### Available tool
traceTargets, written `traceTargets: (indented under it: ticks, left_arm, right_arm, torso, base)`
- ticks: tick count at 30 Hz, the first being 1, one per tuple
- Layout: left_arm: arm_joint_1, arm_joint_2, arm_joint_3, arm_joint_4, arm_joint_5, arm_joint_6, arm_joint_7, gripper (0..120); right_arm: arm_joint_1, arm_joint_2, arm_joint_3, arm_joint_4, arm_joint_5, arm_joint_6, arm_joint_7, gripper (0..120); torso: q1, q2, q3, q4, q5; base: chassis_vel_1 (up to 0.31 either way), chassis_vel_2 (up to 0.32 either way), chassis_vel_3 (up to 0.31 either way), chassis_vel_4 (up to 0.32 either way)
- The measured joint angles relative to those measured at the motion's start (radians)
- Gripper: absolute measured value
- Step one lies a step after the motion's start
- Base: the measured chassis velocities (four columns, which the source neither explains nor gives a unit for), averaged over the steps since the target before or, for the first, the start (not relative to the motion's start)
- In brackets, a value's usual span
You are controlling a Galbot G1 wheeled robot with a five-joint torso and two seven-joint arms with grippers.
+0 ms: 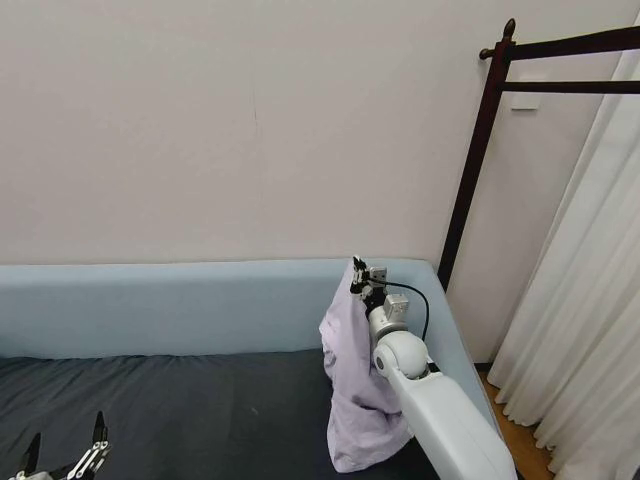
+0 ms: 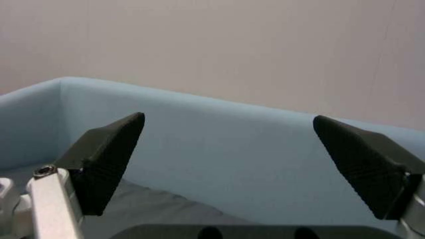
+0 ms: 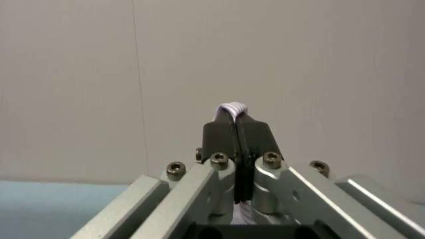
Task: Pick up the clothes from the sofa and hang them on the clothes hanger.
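A pale lilac garment hangs from my right gripper, which is shut on its top edge above the right end of the sofa. In the right wrist view the black fingers pinch a fold of striped lilac cloth against the wall behind. The dark wooden clothes hanger stands to the right of the sofa, its top bar higher than the gripper. My left gripper sits low at the front left over the sofa seat, open; its two black pads stand wide apart with nothing between them.
The sofa has a light blue back and a dark grey seat. A white curtain hangs at the far right beside the hanger. A plain wall runs behind everything.
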Motion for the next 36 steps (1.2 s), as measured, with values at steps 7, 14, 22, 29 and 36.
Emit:
traceTargets:
  ticks: [7,14,22,29,36]
  left_arm:
    - [-0.002,0.009,0.005,0.009,-0.009,-0.011,0.001,100]
    - [-0.01,0.002,0.035,-0.009,0.011,-0.006,0.003,100]
    - [-0.003,0.007,0.025,-0.016,0.015,-0.004,0.003,100]
    - [-0.001,0.013,0.002,-0.002,0.0,-0.008,0.003,100]
    - [-0.004,-0.001,0.005,0.001,0.012,-0.008,0.003,100]
  right_arm:
    - [-0.447,-0.115,0.038,0.187,-0.344,0.024,0.109,0]
    - [-0.631,-0.167,-0.077,0.082,-0.325,0.002,0.119,0]
    - [-0.624,-0.199,-0.205,0.179,0.054,-0.377,0.185,5]
    - [-0.531,-0.268,-0.194,0.427,0.392,-0.628,0.248,34]
    - [-0.363,-0.291,-0.147,0.274,0.322,-0.479,0.01,56]
  torso:
    - [0.0,0.0,0.0,-0.0014,0.0009]
    - [0.0,0.0,0.0,-0.0003,0.0003]
    - [0.0,0.0,0.0,-0.0002,0.0002]
    - [0.0,0.0,0.0,-0.0002,0.0001]
    - [0.0,0.0,0.0,-0.0004,0.0]
  base:
    - [0.0,0.0,0.0,0.0]
    - [0.0,0.0,0.0,0.0]
    - [0.0,0.0,0.0,0.0]
    - [0.0,0.0,0.0,0.0]
    - [0.0,0.0,0.0,0.0]
